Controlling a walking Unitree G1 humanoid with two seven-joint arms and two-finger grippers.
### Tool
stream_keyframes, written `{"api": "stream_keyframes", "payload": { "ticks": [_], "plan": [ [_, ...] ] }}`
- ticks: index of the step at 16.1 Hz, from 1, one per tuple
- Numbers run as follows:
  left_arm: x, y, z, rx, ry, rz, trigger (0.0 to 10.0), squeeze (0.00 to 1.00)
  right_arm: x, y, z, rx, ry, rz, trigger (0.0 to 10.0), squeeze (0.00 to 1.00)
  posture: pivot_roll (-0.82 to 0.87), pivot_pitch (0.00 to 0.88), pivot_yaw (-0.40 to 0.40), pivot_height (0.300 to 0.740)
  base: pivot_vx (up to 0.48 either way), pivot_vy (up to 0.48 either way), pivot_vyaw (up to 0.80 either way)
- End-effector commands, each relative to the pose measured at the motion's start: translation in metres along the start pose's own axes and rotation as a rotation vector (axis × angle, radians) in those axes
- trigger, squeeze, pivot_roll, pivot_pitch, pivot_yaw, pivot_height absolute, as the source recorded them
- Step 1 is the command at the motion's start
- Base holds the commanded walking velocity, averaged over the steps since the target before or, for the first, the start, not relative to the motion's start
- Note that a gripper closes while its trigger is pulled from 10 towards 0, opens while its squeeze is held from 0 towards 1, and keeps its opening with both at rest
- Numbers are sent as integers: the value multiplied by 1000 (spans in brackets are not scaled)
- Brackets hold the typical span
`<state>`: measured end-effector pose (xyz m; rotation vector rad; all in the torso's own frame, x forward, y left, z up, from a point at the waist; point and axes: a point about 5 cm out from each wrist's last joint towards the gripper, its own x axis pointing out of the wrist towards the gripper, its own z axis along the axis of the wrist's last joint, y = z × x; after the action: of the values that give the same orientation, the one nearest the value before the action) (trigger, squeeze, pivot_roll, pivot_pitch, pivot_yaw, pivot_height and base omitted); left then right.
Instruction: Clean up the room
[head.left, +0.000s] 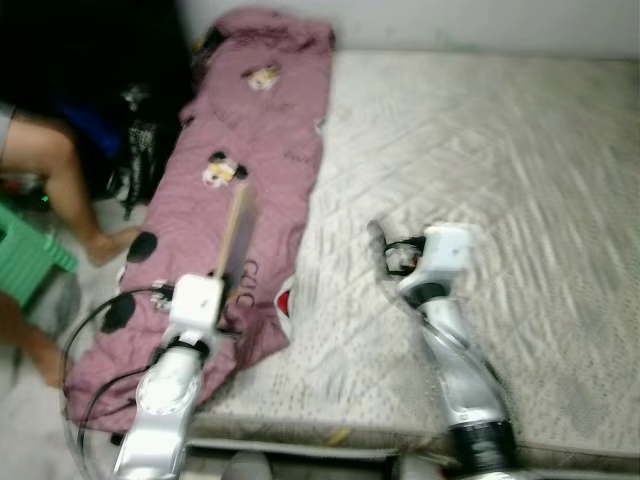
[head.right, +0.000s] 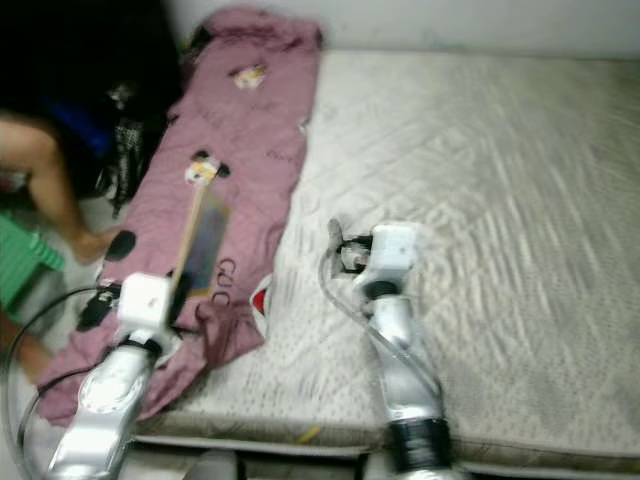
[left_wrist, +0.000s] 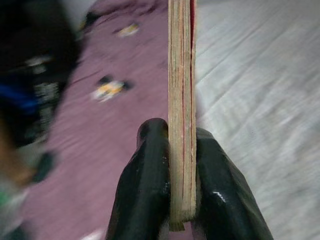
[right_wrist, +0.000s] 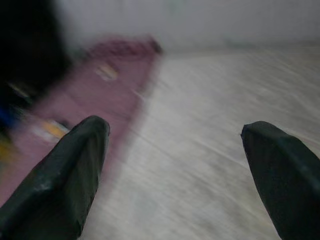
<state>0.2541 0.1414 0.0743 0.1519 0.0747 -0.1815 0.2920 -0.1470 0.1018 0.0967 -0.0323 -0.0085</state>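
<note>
Left gripper (left_wrist: 181, 200) is pinched on a thin flat book (head.left: 237, 228), held on edge above the blanket (head.left: 262, 150) that runs down the mattress's (head.left: 500, 200) left edge. Judged a book from its layered page edges; could be a thin board.

Key relation: the book is already in hand, long axis pointing ahead from the fingers twd the head of the mattress, flat faces to left and right. Whatever comes next is a carry or set-down by the left arm, not a reach. Drop point not evident in these pics.

Right gripper (right_wrist: 175, 165) hangs over bare mattress near the middle, fingers spread wide, nothing between them. It sits well apart from the book, so the left arm is the working one.

Views compared: left wrist cam shows the grip itself, book's bottom corner seated between both fingertips, red stripe on one face. Head cams are blurred but give placement: book over the blanket's near half, a person's legs (head.left: 60, 185) and a green stool (head.left: 30, 255) on the floor off the mattress's left edge. Right wrist cam confirms the open gap.
</note>
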Motion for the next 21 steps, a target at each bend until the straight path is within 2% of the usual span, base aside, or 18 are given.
{"api": "stream_keyframes", "payload": {
  "ticks": [1, 13, 18, 21],
  "plan": [
    [4, -7, 13, 29, -74, -40, 10000, 0, -6, -3, -15, 18, 63, -31, 10000, 0, 28, 25, 34, 740, 0, 0, 0],
    [10, -14, 11, 47, -66, -54, 10000, 0, -2, -2, -24, 15, 102, -47, 10000, 0, 28, 11, 37, 740, 0, 0, 0],
    [12, -21, 14, 41, -74, -75, 10000, 0, -2, -2, -24, 20, 106, -42, 10000, 0, 24, 22, 27, 740, 0, 0, -756],
    [11, -22, 15, 15, -82, -72, 10000, 0, -3, 0, -25, 15, 109, -32, 10000, 0, 25, 36, 19, 740, 0, 0, 0]
  ]
}}
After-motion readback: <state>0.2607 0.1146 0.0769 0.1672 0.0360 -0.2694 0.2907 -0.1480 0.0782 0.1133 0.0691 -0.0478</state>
